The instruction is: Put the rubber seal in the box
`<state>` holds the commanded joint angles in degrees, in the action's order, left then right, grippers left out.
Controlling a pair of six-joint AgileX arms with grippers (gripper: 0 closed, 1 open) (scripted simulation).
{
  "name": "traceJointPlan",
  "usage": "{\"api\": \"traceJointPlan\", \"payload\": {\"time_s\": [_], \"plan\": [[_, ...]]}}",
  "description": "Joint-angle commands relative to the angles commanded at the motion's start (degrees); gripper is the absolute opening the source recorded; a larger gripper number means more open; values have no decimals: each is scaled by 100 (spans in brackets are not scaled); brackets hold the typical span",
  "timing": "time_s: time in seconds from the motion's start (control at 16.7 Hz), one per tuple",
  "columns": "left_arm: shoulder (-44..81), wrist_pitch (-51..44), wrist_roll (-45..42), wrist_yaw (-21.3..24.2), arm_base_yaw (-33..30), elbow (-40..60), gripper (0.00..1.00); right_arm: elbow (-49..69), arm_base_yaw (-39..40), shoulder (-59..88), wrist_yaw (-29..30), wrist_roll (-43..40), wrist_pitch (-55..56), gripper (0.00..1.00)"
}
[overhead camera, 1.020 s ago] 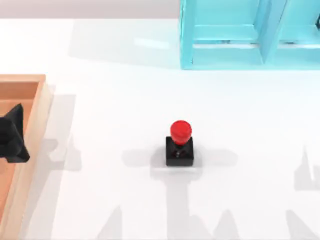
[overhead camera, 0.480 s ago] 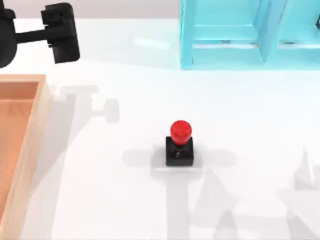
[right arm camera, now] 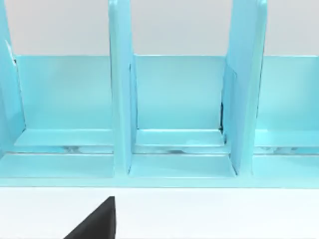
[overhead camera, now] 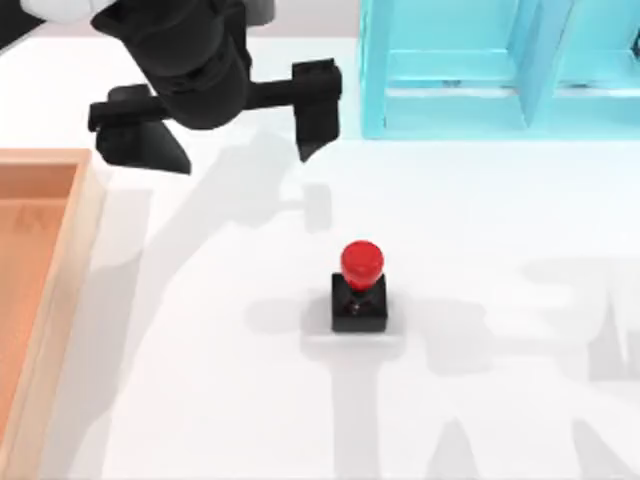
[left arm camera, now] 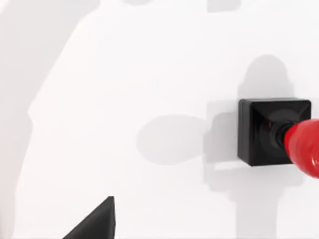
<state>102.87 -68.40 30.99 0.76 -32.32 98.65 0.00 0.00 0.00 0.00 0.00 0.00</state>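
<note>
The rubber seal [overhead camera: 360, 288], a red knob on a black square base, stands upright on the white table just right of centre. My left gripper [overhead camera: 228, 128] hovers behind it and to its left, open wide and holding nothing, well apart from the seal. One of its fingertips [left arm camera: 94, 223] shows in the left wrist view, with the rubber seal [left arm camera: 273, 132] off to the side. The box [overhead camera: 72, 260] sits at the table's left edge, with a tan rim and an orange-brown floor. A dark tip of my right gripper [right arm camera: 97, 223] shows in the right wrist view.
A turquoise shelf unit [overhead camera: 470, 70] with open compartments stands at the back right, close to the left gripper's right finger. The right wrist view faces that turquoise shelf unit [right arm camera: 174, 119]. White table surface surrounds the seal on all sides.
My left arm rose from over the box, swung to the back left corner, then moved right to a spot behind the seal. The seal has not moved.
</note>
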Motion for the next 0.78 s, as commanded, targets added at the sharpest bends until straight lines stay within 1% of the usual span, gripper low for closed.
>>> {"api": "traceJointPlan", "payload": {"time_s": [0.24, 0.42, 0.6, 0.78], "plan": [[1815, -1294, 602, 107, -579, 1779, 100, 0, 0, 0, 0, 0, 0, 100], [2697, -1933, 889, 41, -899, 2805, 100, 0, 0, 0, 0, 0, 0, 100], [3100, -2135, 1054, -36, -1095, 3406, 100, 0, 0, 0, 0, 0, 0, 100], [3138, -2130, 1086, -57, -1132, 3529, 100, 0, 0, 0, 0, 0, 0, 100]]}}
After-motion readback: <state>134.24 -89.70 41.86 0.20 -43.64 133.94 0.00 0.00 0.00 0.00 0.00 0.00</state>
